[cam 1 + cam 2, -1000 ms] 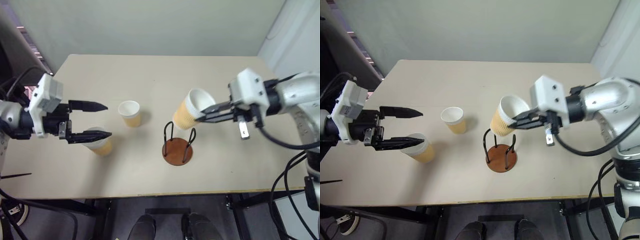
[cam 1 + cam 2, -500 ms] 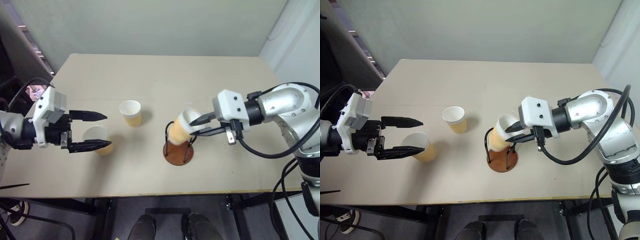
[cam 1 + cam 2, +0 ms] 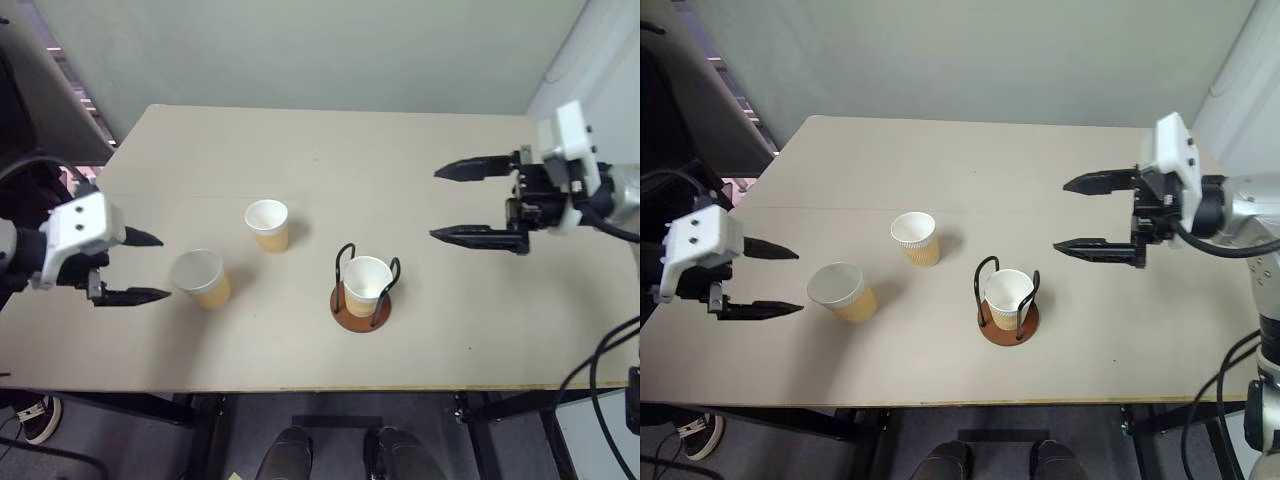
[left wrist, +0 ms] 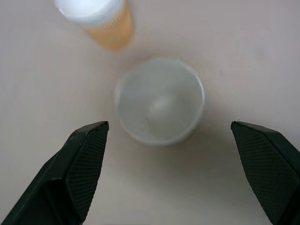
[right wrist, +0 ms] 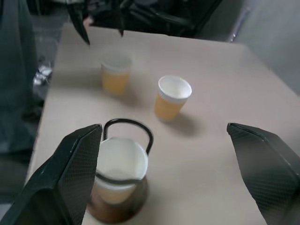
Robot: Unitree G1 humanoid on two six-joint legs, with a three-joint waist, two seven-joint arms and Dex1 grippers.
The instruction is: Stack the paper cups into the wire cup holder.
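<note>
I see one cup [image 3: 367, 285] sitting upright in the wire holder [image 3: 361, 309] — right gripper [image 3: 437, 203] released, empty. Left gripper [image 3: 150, 267] gapes wide beside another cup [image 3: 200, 279] — not touching.

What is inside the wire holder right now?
One paper cup stands upright inside the holder, its white inside empty. The cup covers the middle of the base.

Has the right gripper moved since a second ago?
Yes. The right gripper has let go and pulled back to the robot's right, away from the wire cup holder, which now has the paper cup standing in it.
</note>
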